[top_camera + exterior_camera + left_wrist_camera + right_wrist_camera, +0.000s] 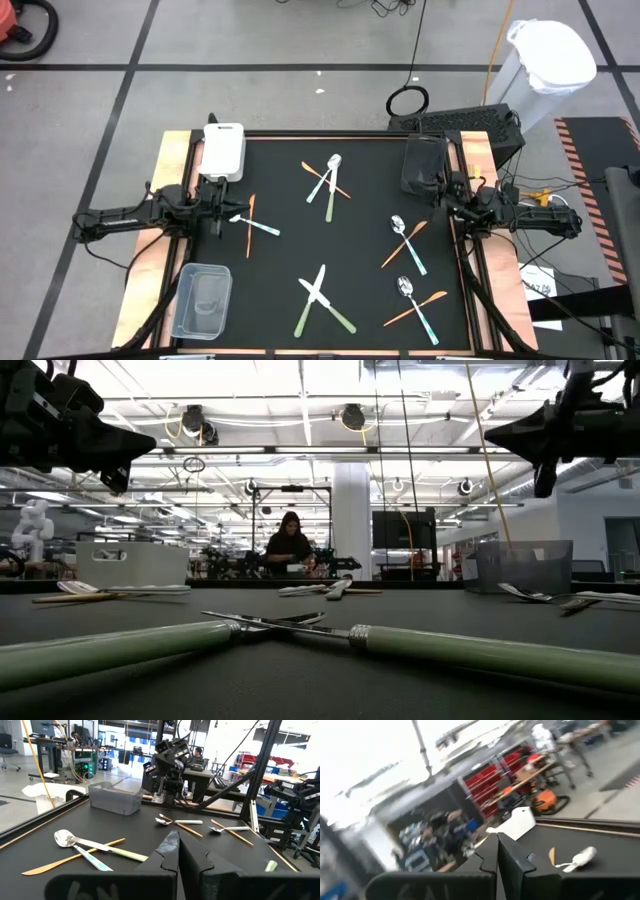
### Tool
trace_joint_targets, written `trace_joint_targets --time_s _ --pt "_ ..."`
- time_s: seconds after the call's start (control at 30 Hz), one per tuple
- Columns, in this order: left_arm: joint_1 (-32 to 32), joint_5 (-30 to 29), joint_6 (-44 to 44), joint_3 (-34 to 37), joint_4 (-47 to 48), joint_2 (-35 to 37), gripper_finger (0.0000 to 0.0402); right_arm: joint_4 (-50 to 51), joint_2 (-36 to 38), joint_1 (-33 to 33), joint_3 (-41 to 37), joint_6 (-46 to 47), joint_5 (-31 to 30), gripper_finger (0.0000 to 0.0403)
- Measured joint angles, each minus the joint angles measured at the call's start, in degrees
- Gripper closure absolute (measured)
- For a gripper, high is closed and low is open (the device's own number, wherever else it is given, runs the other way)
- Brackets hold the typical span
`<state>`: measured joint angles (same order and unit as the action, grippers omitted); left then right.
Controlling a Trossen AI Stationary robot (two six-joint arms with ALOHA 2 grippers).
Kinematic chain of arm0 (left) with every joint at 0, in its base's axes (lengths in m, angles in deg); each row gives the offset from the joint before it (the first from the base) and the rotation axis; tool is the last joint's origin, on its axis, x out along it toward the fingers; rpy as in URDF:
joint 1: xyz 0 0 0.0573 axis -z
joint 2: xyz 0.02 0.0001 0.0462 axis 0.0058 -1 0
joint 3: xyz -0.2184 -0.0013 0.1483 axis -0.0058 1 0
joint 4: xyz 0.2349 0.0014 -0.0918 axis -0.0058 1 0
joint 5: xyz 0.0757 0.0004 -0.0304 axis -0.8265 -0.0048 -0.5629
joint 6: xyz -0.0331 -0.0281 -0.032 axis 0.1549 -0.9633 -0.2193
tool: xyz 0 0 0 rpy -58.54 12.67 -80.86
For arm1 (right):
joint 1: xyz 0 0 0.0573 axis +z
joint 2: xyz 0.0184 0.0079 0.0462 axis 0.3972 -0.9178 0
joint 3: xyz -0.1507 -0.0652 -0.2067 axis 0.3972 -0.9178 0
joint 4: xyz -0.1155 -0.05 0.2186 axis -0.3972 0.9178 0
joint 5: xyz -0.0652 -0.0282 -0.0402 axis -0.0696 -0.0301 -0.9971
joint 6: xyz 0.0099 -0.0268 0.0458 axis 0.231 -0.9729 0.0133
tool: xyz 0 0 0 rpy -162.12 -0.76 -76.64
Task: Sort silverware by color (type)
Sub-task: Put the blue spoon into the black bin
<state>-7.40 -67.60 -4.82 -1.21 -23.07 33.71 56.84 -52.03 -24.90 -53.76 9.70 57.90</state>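
Observation:
The silverware lies in small crossed heaps on the black mat (360, 270). At the far middle are a spoon, a green-handled knife and an orange piece (328, 180). A spoon and an orange piece (255, 225) lie near my left gripper. Two spoon-and-orange pairs (405, 242) (416, 300) lie toward the right. Two green knives (322, 298) (300, 625) are crossed at the near edge. My left gripper (232, 207) (178, 851) hangs shut above the mat's left edge. My right gripper (446, 196) (497, 851) hangs shut above the right edge. Neither touches anything.
A white bin (222, 150) stands at the far left corner, a dark bin (424, 163) at the far right and a clear bin (203, 298) at the near left. A person sits at a bench (290, 545) in the room beyond the table.

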Motion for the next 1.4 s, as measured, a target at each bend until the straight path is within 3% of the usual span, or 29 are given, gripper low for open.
trace_joint_targets --time_s 0.17,0.27,0.4,0.57,0.8,1.0,1.1,1.2,1.4 --pt "0.00 -0.52 0.29 0.00 -0.02 0.02 0.0395 -0.07 -0.20 0.00 0.00 6.19 -16.89 0.0399" --pt "-0.13 -5.83 1.53 0.00 -0.16 0.02 0.0395 -0.01 -0.20 -0.02 0.00 14.65 -20.58 0.0399" --pt "-0.13 -7.44 1.55 0.00 -0.28 0.02 0.0395 0.93 -1.29 -0.02 1.31 24.78 -17.72 0.0399" --pt "-0.10 -8.11 1.49 0.00 -0.62 0.00 0.0395 1.42 -8.98 0.00 6.02 25.94 -14.87 0.0401" --pt "-0.13 -24.83 -15.80 0.00 -12.31 -0.16 0.0395 6.30 -28.80 -0.36 17.03 24.22 -14.25 0.0401" --pt "-0.13 -34.41 -22.34 0.00 -21.28 -0.20 0.0395 6.13 -44.23 -0.31 27.92 12.58 3.34 0.0401" --pt "-0.13 -34.67 -22.47 0.00 -21.80 -0.20 0.0395 2.23 -49.00 -0.34 32.66 12.56 8.57 0.0401" --pt "-0.13 -33.01 -22.65 0.00 -20.11 -0.37 0.0395 4.32 -52.06 -1.17 37.07 9.12 8.71 0.0396" --pt "-0.10 -21.23 -26.90 -1.03 -16.17 -4.20 0.0395 29.36 -55.41 -3.74 45.63 16.28 10.10 0.0364"
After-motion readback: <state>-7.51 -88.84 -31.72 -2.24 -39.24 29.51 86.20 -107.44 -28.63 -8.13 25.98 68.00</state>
